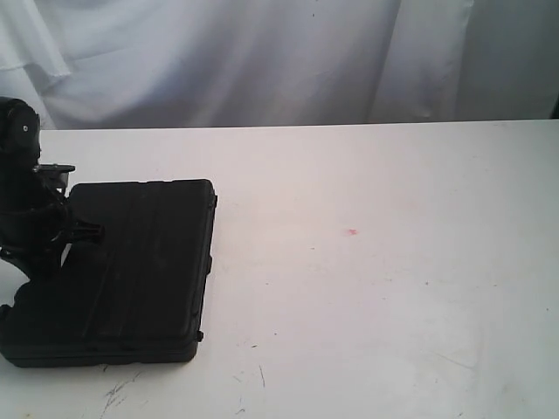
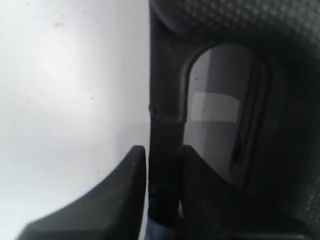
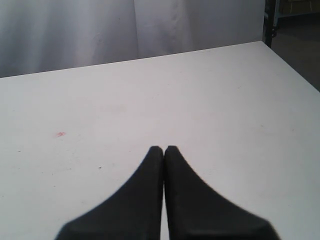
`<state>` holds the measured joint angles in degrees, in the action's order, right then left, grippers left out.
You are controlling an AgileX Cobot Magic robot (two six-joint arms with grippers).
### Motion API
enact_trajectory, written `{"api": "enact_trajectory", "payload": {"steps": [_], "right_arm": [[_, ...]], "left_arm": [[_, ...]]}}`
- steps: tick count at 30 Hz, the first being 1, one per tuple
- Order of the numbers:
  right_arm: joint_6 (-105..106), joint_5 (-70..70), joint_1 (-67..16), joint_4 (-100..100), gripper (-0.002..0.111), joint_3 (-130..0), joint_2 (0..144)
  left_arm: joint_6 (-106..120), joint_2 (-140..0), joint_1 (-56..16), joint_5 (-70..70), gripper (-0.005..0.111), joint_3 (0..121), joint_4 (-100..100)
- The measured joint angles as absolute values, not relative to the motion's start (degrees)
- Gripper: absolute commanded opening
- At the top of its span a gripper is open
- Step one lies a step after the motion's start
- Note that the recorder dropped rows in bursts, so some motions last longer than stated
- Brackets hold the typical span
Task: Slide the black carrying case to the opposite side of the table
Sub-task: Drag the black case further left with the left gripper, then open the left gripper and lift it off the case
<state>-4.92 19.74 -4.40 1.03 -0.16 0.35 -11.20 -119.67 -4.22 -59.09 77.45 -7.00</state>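
All but done, I'd say: the case lies flat, well apart from the red speck, on the left arm's side of it. The left gripper is opening around the handle. The right gripper is pinched together on nothing, above bare table. The whole crossing is done. The white top is scratched near the case, with a pale curtain behind.

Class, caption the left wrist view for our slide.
Left claw opening around the black case's handle, white table beside.
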Motion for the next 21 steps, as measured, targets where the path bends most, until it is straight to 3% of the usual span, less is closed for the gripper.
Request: {"api": "enact_trajectory", "payload": {"steps": [2, 4, 10, 12, 17, 21], "right_arm": [[-4.92, 19.74, -4.4, 1.03, 0.0, -0.16, 0.35], [-4.92, 19.74, -4.4, 1.03, 0.0, -0.16, 0.35], [-4.92, 19.74, -4.4, 1.03, 0.0, -0.16, 0.35], [-4.92, 19.74, -4.4, 1.03, 0.0, -0.16, 0.35], [-4.92, 19.74, -4.4, 1.03, 0.0, -0.16, 0.35], [-4.92, 19.74, -4.4, 1.03, 0.0, -0.16, 0.35]], "left_arm": [[-11.2, -119.05, -4.22, -59.2, 0.058, 77.45, -7.13], [-11.2, -118.38, -4.13, -59.2, 0.063, 77.45, -7.34], [-11.25, -115.58, -4.0, -59.33, 0.057, 77.45, -6.73], [-11.34, -114.17, -4.0, -59.33, 0.048, 77.45, -5.73], [-11.34, -109.52, -4.0, -59.1, 0.003, 77.45, -3.4], [-8.88, -104.32, -4.0, -58.15, 0.001, 77.45, -0.47]]}}
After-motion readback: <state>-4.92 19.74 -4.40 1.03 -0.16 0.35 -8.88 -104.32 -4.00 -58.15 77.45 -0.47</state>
